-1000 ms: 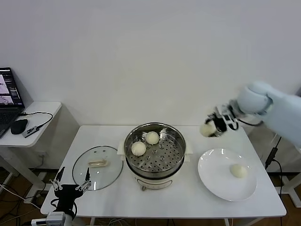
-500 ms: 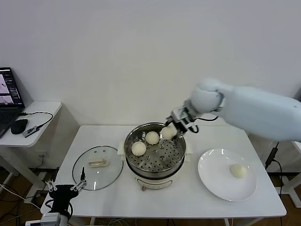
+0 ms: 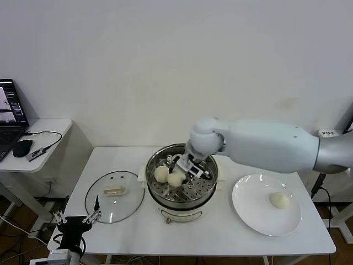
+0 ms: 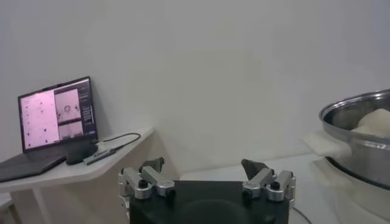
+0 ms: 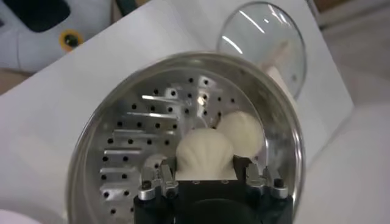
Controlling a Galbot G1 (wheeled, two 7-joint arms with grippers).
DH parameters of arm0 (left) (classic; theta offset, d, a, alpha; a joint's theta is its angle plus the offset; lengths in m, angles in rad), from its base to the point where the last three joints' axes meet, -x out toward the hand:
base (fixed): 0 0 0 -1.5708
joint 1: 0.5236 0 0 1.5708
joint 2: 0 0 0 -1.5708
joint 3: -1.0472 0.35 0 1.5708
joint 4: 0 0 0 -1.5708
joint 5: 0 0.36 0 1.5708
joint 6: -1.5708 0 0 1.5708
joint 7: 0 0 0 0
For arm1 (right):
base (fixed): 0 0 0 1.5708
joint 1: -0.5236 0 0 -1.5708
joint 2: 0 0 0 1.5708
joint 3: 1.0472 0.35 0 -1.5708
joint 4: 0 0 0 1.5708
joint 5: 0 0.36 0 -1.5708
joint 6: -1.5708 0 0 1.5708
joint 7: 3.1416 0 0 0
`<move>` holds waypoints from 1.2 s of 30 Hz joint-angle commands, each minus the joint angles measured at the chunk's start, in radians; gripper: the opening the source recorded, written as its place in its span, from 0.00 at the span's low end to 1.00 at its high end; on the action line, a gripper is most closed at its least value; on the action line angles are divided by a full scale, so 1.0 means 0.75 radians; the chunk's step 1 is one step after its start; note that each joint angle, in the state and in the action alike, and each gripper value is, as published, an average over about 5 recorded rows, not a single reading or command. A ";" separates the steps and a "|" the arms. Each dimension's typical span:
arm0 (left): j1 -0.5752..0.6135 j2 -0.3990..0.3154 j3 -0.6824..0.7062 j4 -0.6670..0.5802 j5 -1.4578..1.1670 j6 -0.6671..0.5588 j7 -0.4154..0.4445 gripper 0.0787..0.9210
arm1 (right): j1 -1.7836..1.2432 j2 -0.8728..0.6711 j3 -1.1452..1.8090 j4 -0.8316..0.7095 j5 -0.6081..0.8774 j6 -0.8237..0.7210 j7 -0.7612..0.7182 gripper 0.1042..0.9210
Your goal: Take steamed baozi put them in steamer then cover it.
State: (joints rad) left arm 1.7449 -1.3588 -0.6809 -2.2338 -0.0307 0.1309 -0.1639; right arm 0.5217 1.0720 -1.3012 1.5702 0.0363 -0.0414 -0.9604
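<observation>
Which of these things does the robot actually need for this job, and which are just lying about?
Needed: buns, one held by the right gripper, one on the plate; steamer; lid.
Lying about: laptop, mouse, side table.

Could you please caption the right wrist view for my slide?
Right tool holding a baozi over the steamer tray.

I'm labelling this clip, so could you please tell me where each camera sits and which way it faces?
Head view: on the head, looking forward and down at the table; both arms show, the right end effector holding a baozi in the steamer.
Left wrist view: low beside the table, facing the wall; the open left end effector shows.
Right wrist view: above the steamer, looking down; its fingers show.
All three show the steamer.
</observation>
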 commanded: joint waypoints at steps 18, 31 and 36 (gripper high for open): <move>-0.004 -0.006 0.011 -0.003 0.003 0.000 -0.001 0.88 | -0.014 -0.020 -0.006 0.045 -0.166 0.189 0.028 0.77; -0.007 0.026 0.019 -0.004 0.006 0.000 -0.001 0.88 | 0.071 -0.439 0.153 0.062 0.048 -0.265 -0.082 0.88; -0.013 0.048 0.041 -0.001 0.009 0.002 0.000 0.88 | 0.001 -0.695 0.223 0.113 0.095 -0.398 -0.113 0.88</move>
State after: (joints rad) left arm 1.7358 -1.3315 -0.6579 -2.2362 -0.0244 0.1313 -0.1647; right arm 0.5456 0.8394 -1.2125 1.6215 0.0253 -0.1335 -1.0007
